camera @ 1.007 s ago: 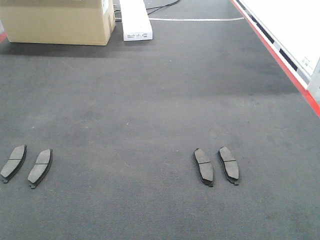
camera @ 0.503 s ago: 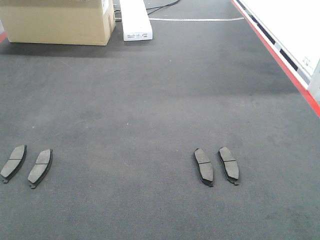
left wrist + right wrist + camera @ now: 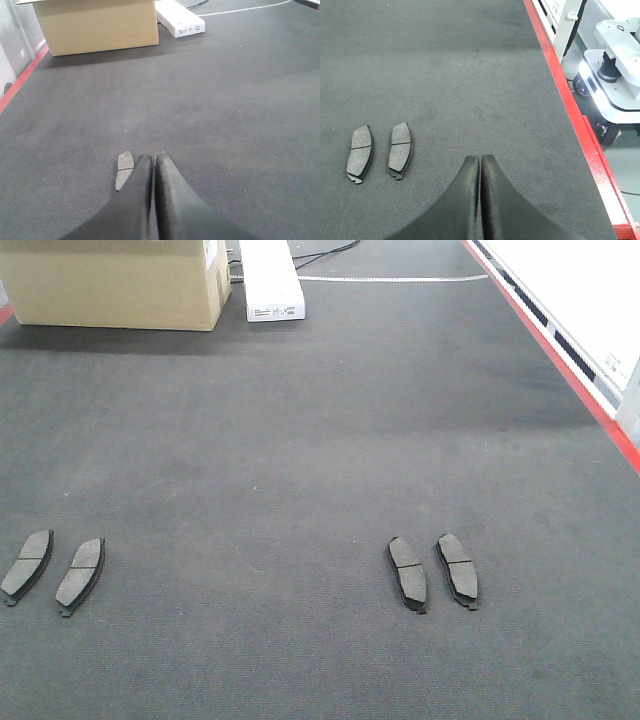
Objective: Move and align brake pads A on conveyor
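Note:
Brake pads A lie flat on the conveyor [image 3: 300, 440] in two pairs, seen in the front view. The left pair is pad [image 3: 27, 566] and pad [image 3: 81, 575]; the right pair is pad [image 3: 407, 573] and pad [image 3: 458, 570]. My left gripper [image 3: 154, 158] is shut with nothing in it, hanging above the belt, and one pad [image 3: 125, 169] shows just left of its fingers, partly hidden. My right gripper [image 3: 480, 158] is also shut and empty, with the right pair, pad [image 3: 360, 152] and pad [image 3: 400, 149], off to its left. Neither gripper appears in the front view.
A cardboard box [image 3: 115, 280] and a long white box [image 3: 270, 280] stand at the far end of the belt. The red edge stripe [image 3: 560, 365] runs along the right side. Beyond it, in the right wrist view, a white wheeled machine [image 3: 615, 75] stands on the floor.

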Tool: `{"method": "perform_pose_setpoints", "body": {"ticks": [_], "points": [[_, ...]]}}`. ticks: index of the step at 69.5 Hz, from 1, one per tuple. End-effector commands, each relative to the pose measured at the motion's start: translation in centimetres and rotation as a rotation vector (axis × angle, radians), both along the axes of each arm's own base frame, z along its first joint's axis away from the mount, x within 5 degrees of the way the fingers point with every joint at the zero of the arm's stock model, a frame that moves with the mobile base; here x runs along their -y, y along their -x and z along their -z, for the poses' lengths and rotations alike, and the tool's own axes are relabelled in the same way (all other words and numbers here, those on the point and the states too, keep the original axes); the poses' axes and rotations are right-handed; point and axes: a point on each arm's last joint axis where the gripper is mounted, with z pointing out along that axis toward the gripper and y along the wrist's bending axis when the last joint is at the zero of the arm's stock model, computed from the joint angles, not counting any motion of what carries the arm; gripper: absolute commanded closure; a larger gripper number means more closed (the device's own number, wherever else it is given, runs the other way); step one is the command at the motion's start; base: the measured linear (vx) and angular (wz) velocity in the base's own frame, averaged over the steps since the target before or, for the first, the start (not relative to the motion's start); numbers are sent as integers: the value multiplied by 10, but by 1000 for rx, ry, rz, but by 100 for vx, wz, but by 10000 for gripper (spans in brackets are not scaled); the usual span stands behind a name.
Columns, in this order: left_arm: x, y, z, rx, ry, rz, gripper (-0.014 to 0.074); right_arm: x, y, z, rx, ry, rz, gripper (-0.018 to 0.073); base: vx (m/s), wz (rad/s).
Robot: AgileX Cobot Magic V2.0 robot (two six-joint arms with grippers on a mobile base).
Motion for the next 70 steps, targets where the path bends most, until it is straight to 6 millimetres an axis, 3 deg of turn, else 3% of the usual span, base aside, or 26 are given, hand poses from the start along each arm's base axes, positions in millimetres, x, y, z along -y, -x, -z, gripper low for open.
{"method": "perform_pose_setpoints", "body": {"ticks": [1, 17, 47, 70], "points": [[0, -2, -14, 84, 7, 3, 603, 1, -2, -13, 84, 22, -2, 568, 0, 0], [0, 8, -6, 176, 10, 2, 603, 1, -2, -13, 85, 21, -2, 568, 0, 0], [0, -19, 130, 243, 64, -12, 603, 1, -2, -13, 86, 21, -2, 568, 0, 0], [0, -18, 133, 196, 53, -9, 603, 1, -2, -13, 86, 21, -2, 568, 0, 0]]}}
